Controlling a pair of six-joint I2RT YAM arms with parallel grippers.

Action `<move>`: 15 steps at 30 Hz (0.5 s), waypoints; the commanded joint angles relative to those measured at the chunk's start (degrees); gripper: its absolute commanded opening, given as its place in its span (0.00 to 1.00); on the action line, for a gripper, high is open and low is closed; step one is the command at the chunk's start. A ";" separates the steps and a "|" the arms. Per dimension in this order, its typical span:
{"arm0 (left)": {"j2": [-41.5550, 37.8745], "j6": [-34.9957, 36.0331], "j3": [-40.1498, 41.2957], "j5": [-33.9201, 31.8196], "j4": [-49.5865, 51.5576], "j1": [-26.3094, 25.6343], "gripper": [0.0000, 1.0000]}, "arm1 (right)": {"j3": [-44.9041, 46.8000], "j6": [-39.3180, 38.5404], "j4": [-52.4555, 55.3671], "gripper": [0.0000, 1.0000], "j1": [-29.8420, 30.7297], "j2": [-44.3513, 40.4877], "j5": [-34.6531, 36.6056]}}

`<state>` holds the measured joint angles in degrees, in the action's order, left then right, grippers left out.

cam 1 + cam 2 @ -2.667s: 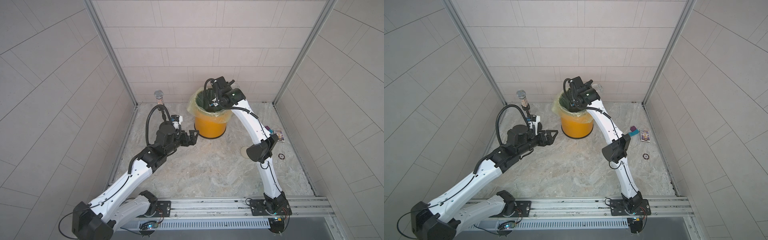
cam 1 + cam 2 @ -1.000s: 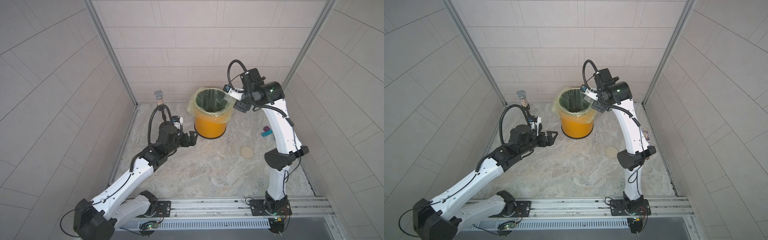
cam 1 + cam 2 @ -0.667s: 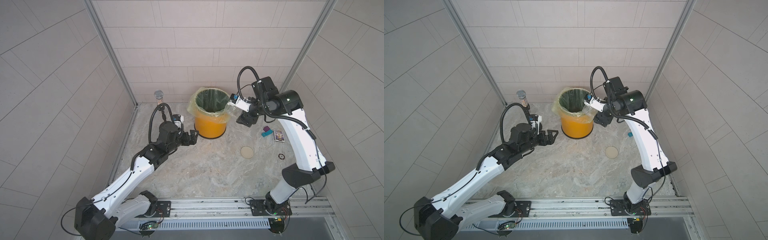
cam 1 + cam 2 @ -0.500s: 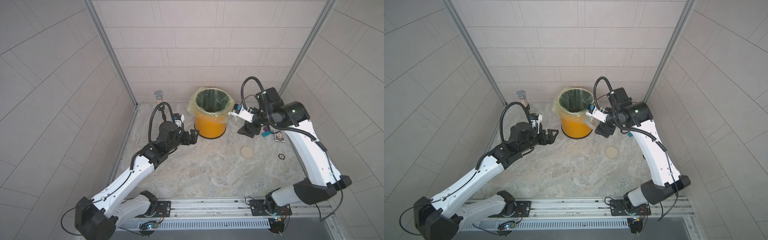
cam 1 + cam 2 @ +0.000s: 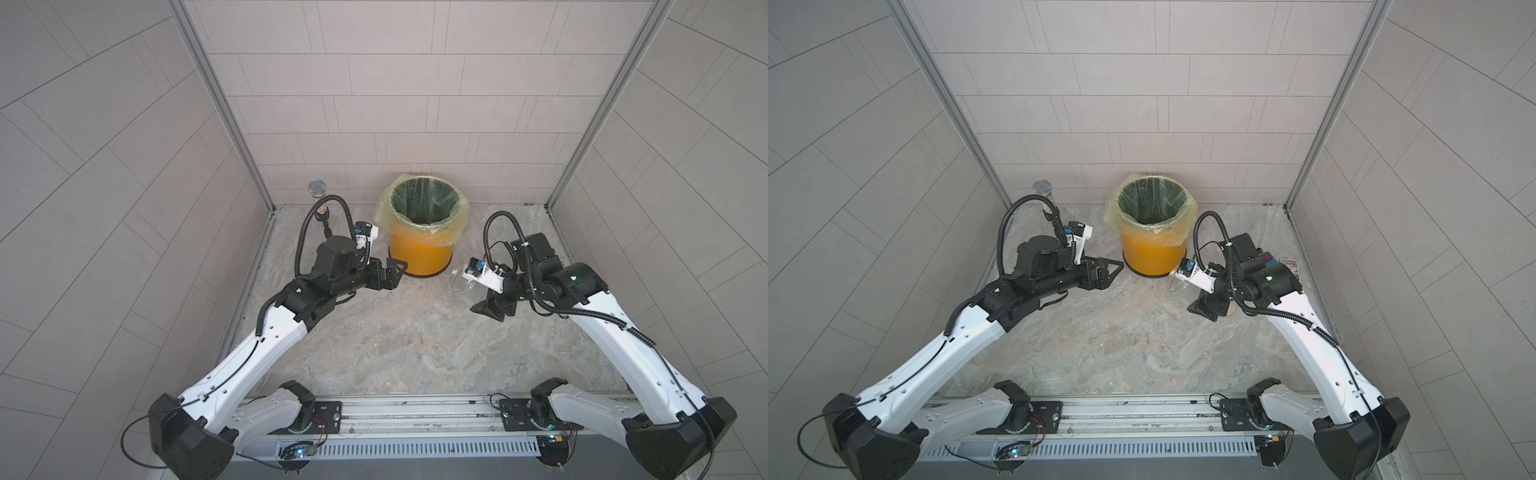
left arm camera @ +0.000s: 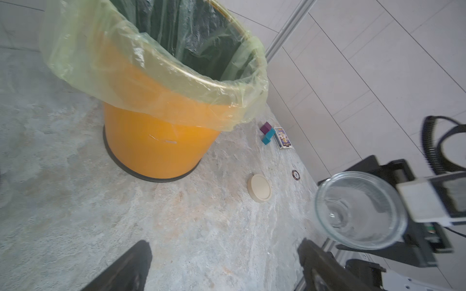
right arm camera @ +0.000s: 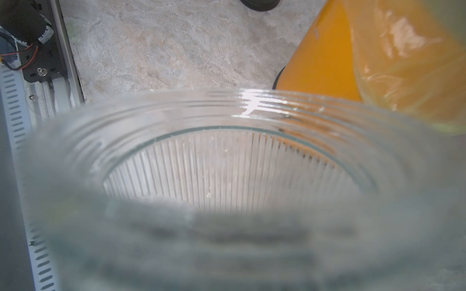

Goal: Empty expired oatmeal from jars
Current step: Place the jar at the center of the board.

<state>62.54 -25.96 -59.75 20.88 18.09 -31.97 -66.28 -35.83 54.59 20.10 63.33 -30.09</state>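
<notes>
The right claw (image 5: 472,289) held the clear glass jar (image 5: 462,283) by its body, its jaws spread wide around the glass. The jar hung above the stone-patterned table (image 5: 395,345), just beside the orange bin (image 5: 419,253) on the side nearer the right arm, not touching it. It was tipped onto its side, and its open mouth faced the left arm. Seen close in the right wrist view, the jar looked all but empty, with only a few pale flakes (image 7: 225,150) clinging to the ribbed inside of the glass. The round cream lid (image 6: 259,187) lay flat on the table, apart from the jar, between the bin and the right arm.

The left claw (image 5: 395,272) was wide open and held nothing. It hovered low near the foot of the bin on the opposite side, pointing toward the jar. The bin stood upright at the back of the table, with a yellowish bag (image 5: 452,235) folded over its rim; I could not tell what lay inside.

Near the right wall sat a purple block (image 6: 266,128), a teal block (image 6: 268,138), a small printed box (image 6: 283,138) and a small dark ring (image 6: 295,174). A microphone (image 5: 318,189) stood in the back left corner
</notes>
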 commanded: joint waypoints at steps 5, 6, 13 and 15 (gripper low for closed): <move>2.11 0.29 -1.75 9.17 3.56 -0.22 0.96 | 4.82 1.73 -13.03 0.00 1.68 -0.03 -5.77; 2.61 0.29 -1.69 9.81 3.75 -0.25 0.95 | 5.93 1.89 -14.46 0.00 2.15 -0.28 -5.65; 5.20 -0.19 -0.41 12.48 1.81 -0.22 0.91 | 11.68 5.51 -26.58 0.00 5.60 1.00 -1.95; 6.47 -0.24 -0.33 13.30 1.37 -0.25 0.87 | 11.12 6.40 -27.72 0.00 5.98 2.90 -2.34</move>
<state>67.96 -26.09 -60.62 31.88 20.78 -31.97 -53.78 -32.14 35.00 25.61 65.19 -31.48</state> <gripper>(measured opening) 0.886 0.831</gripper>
